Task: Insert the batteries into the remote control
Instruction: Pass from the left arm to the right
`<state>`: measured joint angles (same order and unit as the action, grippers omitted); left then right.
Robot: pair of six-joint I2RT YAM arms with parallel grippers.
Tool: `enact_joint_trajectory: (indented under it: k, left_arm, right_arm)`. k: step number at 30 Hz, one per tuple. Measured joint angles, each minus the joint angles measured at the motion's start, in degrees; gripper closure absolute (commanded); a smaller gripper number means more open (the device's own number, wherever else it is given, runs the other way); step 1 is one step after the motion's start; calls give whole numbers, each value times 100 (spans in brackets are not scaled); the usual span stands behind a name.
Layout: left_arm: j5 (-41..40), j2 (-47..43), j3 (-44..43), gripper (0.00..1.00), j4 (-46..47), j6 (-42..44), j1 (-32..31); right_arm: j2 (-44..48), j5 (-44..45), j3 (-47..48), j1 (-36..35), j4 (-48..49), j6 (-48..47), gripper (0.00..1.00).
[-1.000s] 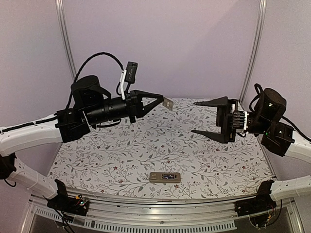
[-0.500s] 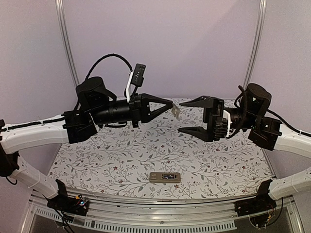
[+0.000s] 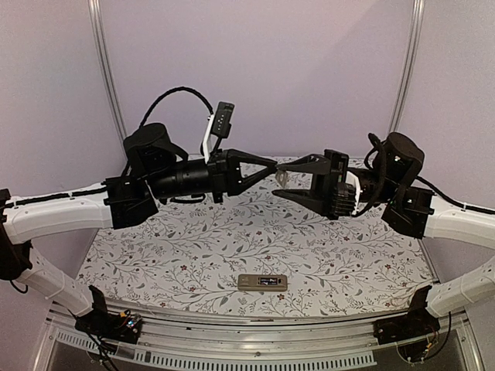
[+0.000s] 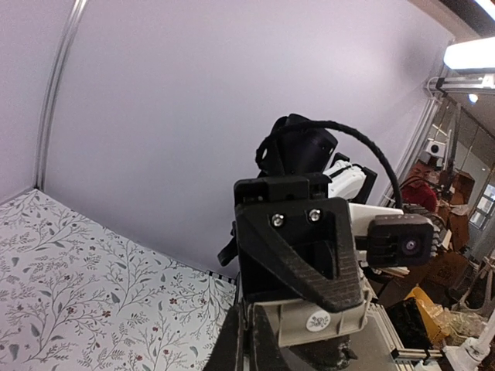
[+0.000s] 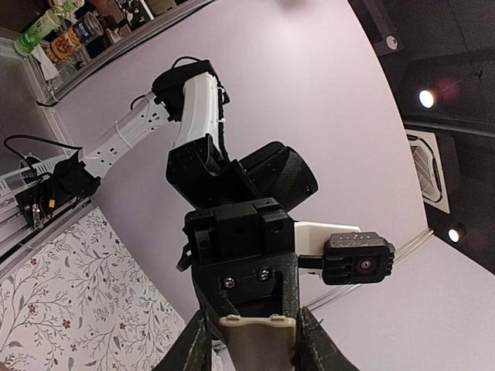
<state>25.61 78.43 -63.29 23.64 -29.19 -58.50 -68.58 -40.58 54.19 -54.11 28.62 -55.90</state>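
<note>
The remote control (image 3: 262, 282) lies flat near the table's front edge, tan back up, dark recess showing. I cannot make out the batteries. My left gripper (image 3: 272, 168) is raised over the table's far middle and is shut on the small tan cover panel (image 3: 281, 178). My right gripper (image 3: 298, 179) faces it, open, with one jaw above and one below the panel. In the right wrist view the panel (image 5: 259, 340) sits between my right fingers (image 5: 193, 348), with the left gripper (image 5: 259, 305) clamped on its far edge. The left wrist view shows the panel (image 4: 317, 317) under a right finger (image 4: 302, 255).
The table (image 3: 170, 255) has a floral cloth. A metal rail (image 3: 255, 344) runs along the near edge, and upright poles (image 3: 104, 69) stand at the back corners. Purple walls close off the back and sides.
Both arms moved toward each other above the table. My right gripper swung left and now brackets the cover panel that the left gripper holds. The remote has not moved.
</note>
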Motion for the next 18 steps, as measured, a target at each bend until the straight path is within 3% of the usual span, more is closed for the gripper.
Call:
enact_joint_trajectory:
  k: [11, 12, 15, 17, 18]
  left_arm:
    - [33, 2, 48, 100, 116, -24, -2]
    - [33, 2, 48, 96, 116, -24, -2]
    - [22, 0, 55, 42, 120, 4, -2]
    - [-55, 0, 68, 27, 111, -2, -7]
    - [-138, -4, 81, 24, 81, 15, -13]
  right_arm:
    - [-24, 59, -2, -2, 273, 157, 81]
    - [-24, 74, -2, -2, 275, 181, 81]
    - [-26, 131, -2, -2, 278, 260, 81]
    - [-26, 214, -4, -2, 280, 343, 81]
    - [-24, 295, -11, -2, 278, 398, 81]
